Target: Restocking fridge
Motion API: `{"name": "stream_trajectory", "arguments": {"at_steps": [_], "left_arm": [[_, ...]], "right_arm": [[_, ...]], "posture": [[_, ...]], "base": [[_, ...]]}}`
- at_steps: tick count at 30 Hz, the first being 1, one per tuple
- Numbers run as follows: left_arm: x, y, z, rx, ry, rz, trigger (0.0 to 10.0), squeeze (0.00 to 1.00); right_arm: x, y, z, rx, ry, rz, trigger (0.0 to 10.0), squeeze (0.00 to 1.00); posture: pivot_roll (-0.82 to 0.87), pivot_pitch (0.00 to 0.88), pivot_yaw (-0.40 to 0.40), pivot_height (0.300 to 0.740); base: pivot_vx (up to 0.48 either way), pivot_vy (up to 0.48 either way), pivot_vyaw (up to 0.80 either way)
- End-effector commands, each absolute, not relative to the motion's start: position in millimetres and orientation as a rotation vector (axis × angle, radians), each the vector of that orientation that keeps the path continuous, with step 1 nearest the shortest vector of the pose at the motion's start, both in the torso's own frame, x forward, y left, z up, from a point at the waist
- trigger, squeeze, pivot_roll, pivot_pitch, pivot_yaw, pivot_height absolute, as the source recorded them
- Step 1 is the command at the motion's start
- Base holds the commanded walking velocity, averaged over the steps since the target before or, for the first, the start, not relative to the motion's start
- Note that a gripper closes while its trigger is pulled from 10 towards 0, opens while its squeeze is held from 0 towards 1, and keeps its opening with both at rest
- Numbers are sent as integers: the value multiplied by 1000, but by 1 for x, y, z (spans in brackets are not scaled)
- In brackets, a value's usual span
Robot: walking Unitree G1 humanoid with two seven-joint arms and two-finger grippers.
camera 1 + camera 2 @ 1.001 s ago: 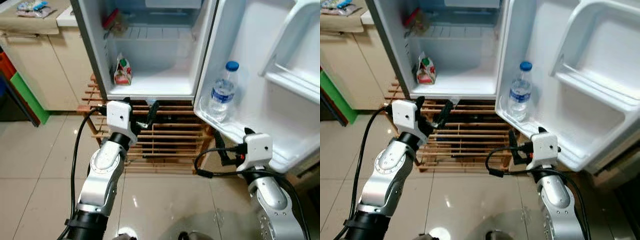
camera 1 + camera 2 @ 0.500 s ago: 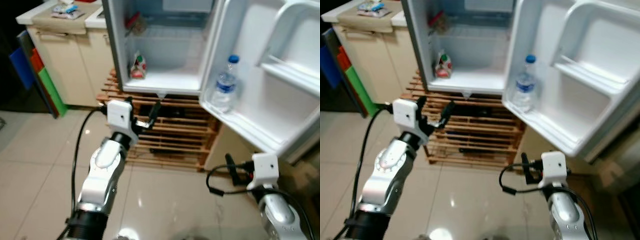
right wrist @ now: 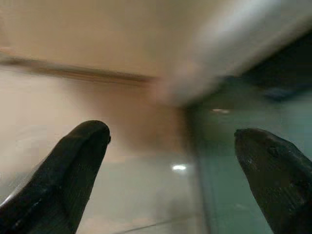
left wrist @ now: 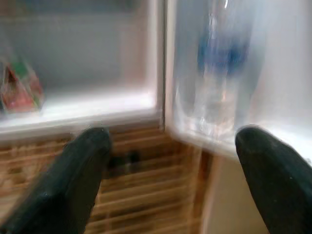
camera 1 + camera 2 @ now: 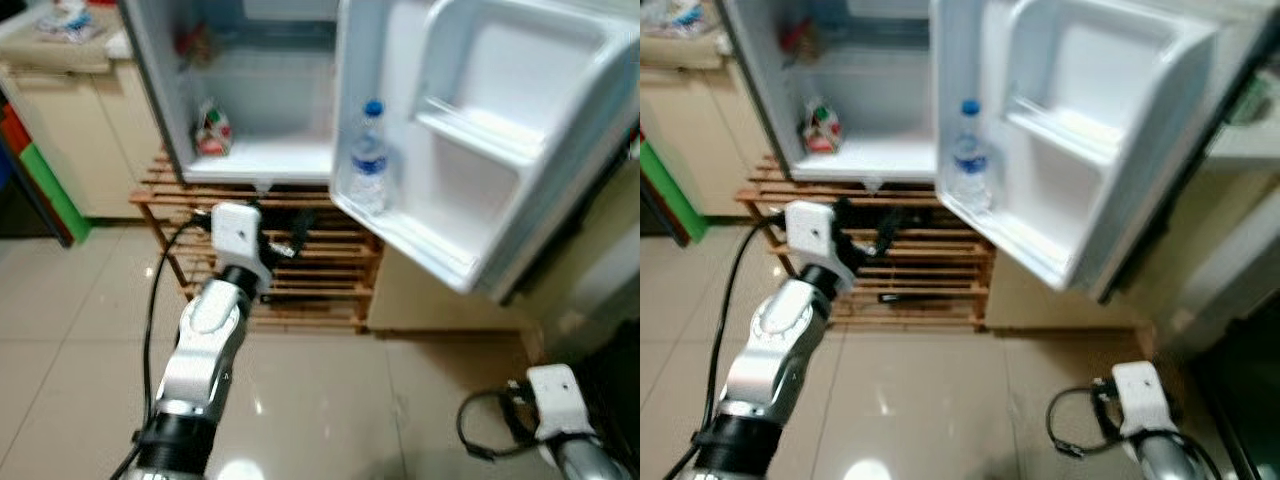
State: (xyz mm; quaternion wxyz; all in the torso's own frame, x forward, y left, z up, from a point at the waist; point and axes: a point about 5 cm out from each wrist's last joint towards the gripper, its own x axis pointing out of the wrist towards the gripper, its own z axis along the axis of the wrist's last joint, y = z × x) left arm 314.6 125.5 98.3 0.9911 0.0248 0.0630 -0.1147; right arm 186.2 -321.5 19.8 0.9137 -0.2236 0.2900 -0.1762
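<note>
The small fridge stands open on a wooden pallet. A clear water bottle with a blue cap stands in the lower shelf of the door. A red and green carton sits on the fridge floor at the left, and a red packet lies on the shelf above. My left gripper is open and empty, held low in front of the pallet below the fridge. In the left wrist view its fingers frame the pallet. My right gripper is open and empty, down near the floor.
A beige cabinet with packets on top stands left of the fridge, with green and red boards leaning beside it. A beige wall runs under the open door. Glossy tiled floor lies in front.
The camera has swung, so the fridge and door sit further left in view. My right arm has dropped from beside the door shelf to low at the right. The left arm keeps its pose.
</note>
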Motion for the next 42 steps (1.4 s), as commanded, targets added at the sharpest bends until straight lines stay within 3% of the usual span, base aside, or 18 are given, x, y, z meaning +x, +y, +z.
{"name": "stream_trajectory", "arguments": {"at_steps": [1, 5, 10, 14, 19, 29, 31, 32, 35, 38, 39, 42], "left_arm": [[311, 133, 74, 111, 261, -198, 10000, 0], [302, 143, 34, 228, 484, -226, 10000, 0], [295, 147, 11, 308, 608, -263, 10000, 0], [278, 154, -17, 469, 758, -344, 10000, 0], [266, 169, -30, 532, 844, -353, 10000, 0], [254, 183, -41, 563, 926, -349, 10000, 0], [237, 187, -53, 586, 1000, -386, 10000, 0], [237, 187, -53, 586, 1000, -386, 10000, 0], [218, 191, -66, 625, 1078, -434, 10000, 0], [215, 191, -67, 634, 1088, -440, 10000, 0], [203, 193, -74, 627, 1137, -461, 10000, 0], [192, 194, -79, 613, 1181, -474, 10000, 0]], "right_arm": [[197, -328, 35, -490, 510, -422, 10000, 0], [246, -330, 90, -532, 267, -469, 10000, 0], [282, -324, 118, -515, 149, -475, 10000, 0], [327, -292, 146, -416, 29, -371, 10000, 0], [352, -249, 172, -368, -65, -237, 10000, 0], [357, -209, 188, -205, -105, -15, 10000, 0], [342, -168, 198, -108, -125, 226, 10000, 0], [342, -168, 198, -108, -125, 226, 10000, 0], [312, -123, 211, 1, -143, 505, 10000, 0], [308, -117, 213, 18, -144, 543, 10000, 0], [287, -102, 225, 83, -170, 700, 10000, 0], [268, -95, 233, 145, -189, 833, 10000, 0]], "posture": [[-220, 20, 37, 740], [-217, 15, 46, 740], [-212, 6, 51, 740], [-203, 0, 55, 740], [-191, 0, 53, 740], [-184, 0, 66, 740], [-185, 0, 86, 740], [-185, 0, 86, 740], [-189, 0, 100, 740], [-189, 0, 100, 740], [-196, 0, 118, 740], [-205, 0, 125, 740]], "base": [[0, 0, 0], [0, 0, 0], [0, 0, 0], [0, 0, 0], [0, 0, 0], [0, 0, 0], [0, 0, 0], [0, 0, 0], [0, 0, 0], [0, 0, 0], [0, 0, 0], [0, 0, 0]]}}
